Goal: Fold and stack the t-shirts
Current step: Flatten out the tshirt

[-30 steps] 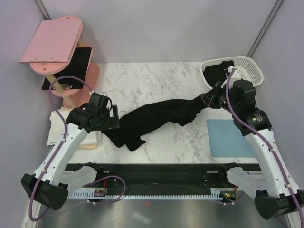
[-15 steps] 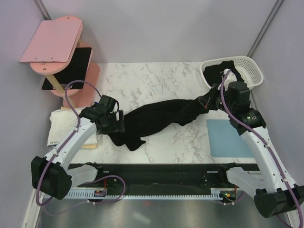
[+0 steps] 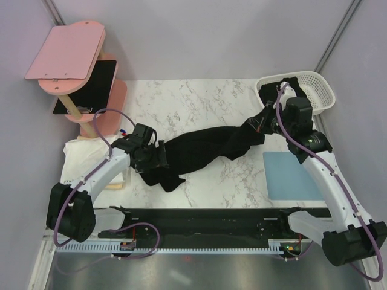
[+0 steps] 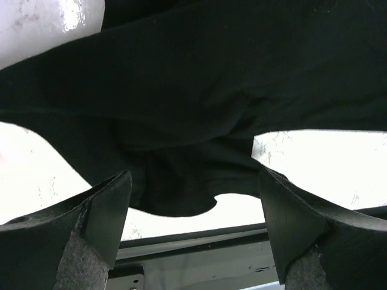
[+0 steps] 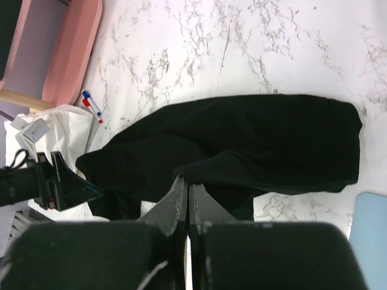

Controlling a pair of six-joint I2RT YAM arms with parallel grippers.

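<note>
One black t-shirt (image 3: pixel 199 151) lies stretched in a long bunched band across the marble table (image 3: pixel 199 103). My right gripper (image 3: pixel 260 124) is shut on its right end, and in the right wrist view the closed fingertips (image 5: pixel 188 188) pinch a fold of that t-shirt (image 5: pixel 254 139). At the shirt's left end my left gripper (image 3: pixel 159 157) stands open. Its wide-spread fingers (image 4: pixel 106 208) hover above the fabric (image 4: pixel 199 90) without clamping it. Another black t-shirt (image 3: pixel 275 90) sits in the white basket (image 3: pixel 317 81).
A pink stand (image 3: pixel 66 57) holding a glossy black rectangle (image 3: pixel 91 84) is at the far left. White cloth (image 3: pixel 75 158) lies beside the left arm. A pale blue mat (image 3: pixel 293 176) lies at the right, and a black rail (image 3: pixel 199 220) runs along the near edge.
My left arm has swung right, bringing its gripper over the shirt's left end with the jaws slightly narrower. The right gripper has kept the shirt's right end nearly in place.
</note>
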